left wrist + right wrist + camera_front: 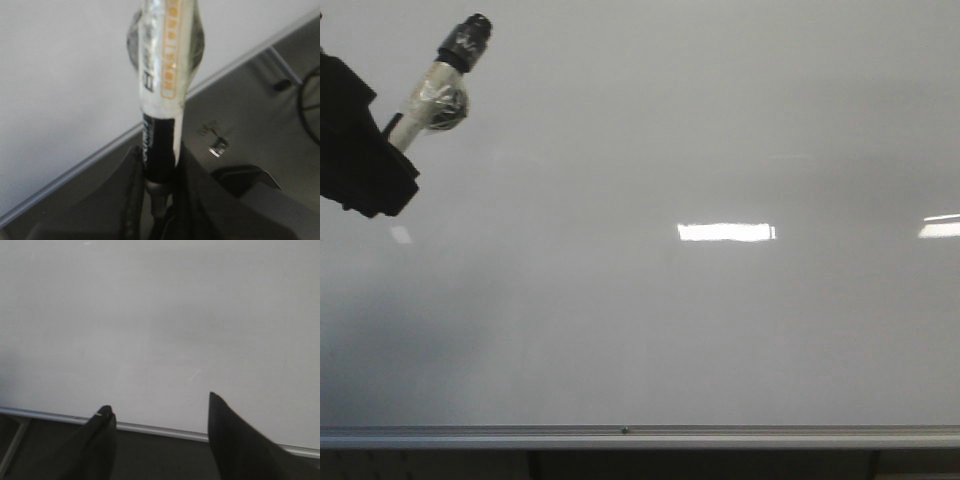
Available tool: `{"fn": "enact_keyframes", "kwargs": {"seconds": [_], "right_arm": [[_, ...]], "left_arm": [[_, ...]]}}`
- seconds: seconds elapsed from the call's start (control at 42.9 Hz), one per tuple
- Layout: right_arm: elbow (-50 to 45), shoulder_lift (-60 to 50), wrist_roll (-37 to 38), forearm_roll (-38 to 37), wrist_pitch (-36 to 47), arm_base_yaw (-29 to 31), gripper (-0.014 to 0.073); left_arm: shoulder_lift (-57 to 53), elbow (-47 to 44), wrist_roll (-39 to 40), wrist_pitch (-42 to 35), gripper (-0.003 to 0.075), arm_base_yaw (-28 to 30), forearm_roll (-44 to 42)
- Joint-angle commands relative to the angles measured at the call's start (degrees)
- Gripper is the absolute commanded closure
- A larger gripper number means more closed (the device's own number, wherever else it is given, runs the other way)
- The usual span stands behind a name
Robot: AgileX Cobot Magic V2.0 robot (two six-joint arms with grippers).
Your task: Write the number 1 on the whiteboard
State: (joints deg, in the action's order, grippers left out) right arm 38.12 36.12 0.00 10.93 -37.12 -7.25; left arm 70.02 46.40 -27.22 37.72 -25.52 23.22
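1. The left hand (160, 200) is nearest the camera: its dark fingers (131, 200) are clamped on a marker (162, 85), gripping the black lower part of the barrel.
2. The marker has a white barrel with orange print, wrapped in clear tape. In the front view it (445, 85) angles up and away from the left hand (390, 135), its black end near the whiteboard's (640, 330) upper left corner. Whether that end touches the board I cannot tell.
3. The right hand (160, 415) has its two dark fingers (102, 435) set well apart, gripping nothing, above the board's (160, 315) silver edge strip (150, 430).
4. The board is bare: no black stroke shows on it, only bright light glares (725, 232) right of its middle and at its right edge.
5. The silver strip (640, 437) runs along the board's near edge.
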Motion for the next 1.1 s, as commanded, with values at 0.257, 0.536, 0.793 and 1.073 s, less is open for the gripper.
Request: {"fn": "enact_keyframes", "kwargs": {"seconds": [0.257, 0.536, 0.793, 1.073], "right_arm": [[13.1, 13.8, -22.7, 23.1, -10.1, -6.2, 0.0154], [21.1, 25.1, -44.9, 48.4, -32.2, -6.2, 0.0154], [25.1, 32.4, -49.5, 57.0, -39.4, -6.4, 0.0154], [25.4, 34.2, -49.6, 59.0, -39.4, -6.5, 0.0154]], "left_arm": [[-1.6, 2.7, -27.0, 21.2, 0.0737, 0.1, 25.2], [-1.5, 5.5, -31.0, 31.5, 0.0737, 0.1, 27.4], [-1.5, 7.5, -31.4, 35.3, 0.0737, 0.1, 27.4], [-1.5, 7.6, -32.7, 35.3, 0.0737, 0.1, 27.9]]}}
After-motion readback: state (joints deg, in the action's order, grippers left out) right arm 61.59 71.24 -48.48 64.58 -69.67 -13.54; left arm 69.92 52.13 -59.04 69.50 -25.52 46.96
